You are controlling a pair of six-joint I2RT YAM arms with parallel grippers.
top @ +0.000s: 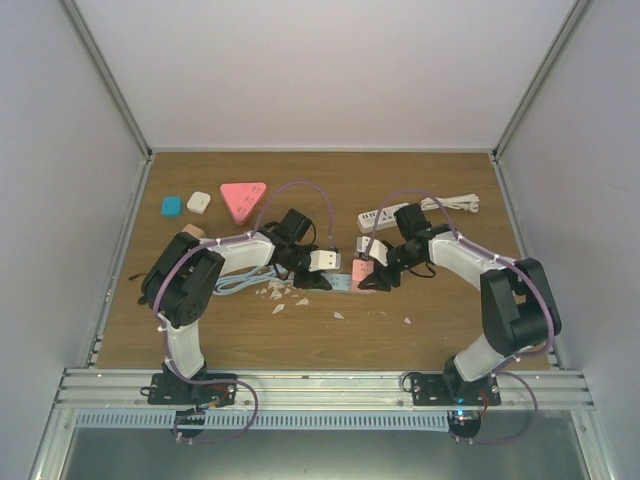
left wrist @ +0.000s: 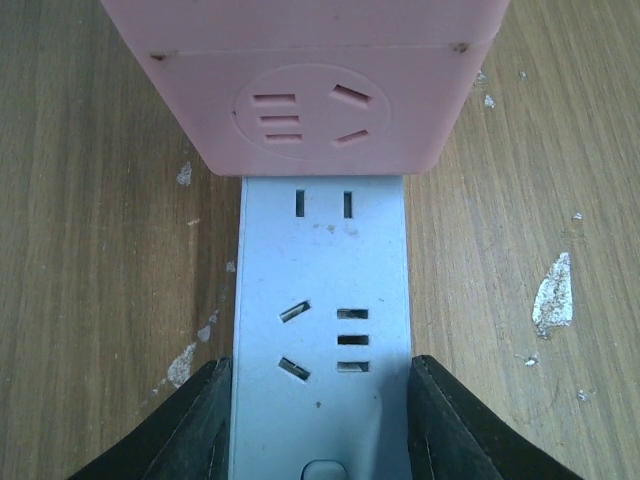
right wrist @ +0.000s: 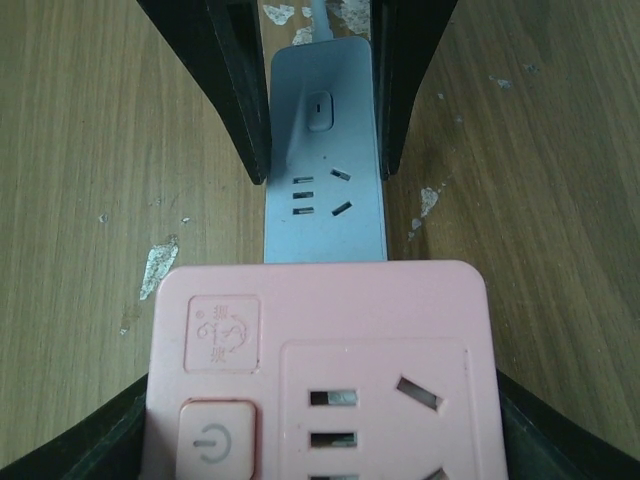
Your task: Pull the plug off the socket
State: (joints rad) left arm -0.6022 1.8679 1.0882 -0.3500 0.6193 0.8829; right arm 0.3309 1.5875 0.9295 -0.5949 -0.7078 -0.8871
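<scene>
Count as we see it: one pink plug (right wrist: pixel 320 370), one grey strip (left wrist: pixel 322 290). The left gripper (left wrist: pixel 320 420) clamps the strip's sides; the right gripper (right wrist: pixel 320 440), reaching in opposite with its elbow bent, clamps the plug.

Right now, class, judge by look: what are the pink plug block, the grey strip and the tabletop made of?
pink plug block: likely matte moulded plastic, crisp seams.
grey strip: probably plastic too, smooth, faint sheen.
tabletop: wood or wood-look laminate, visible grain.

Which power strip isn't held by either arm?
The white strip, lying free at the back right; the blue strip and pink block sit between fingers.
</scene>
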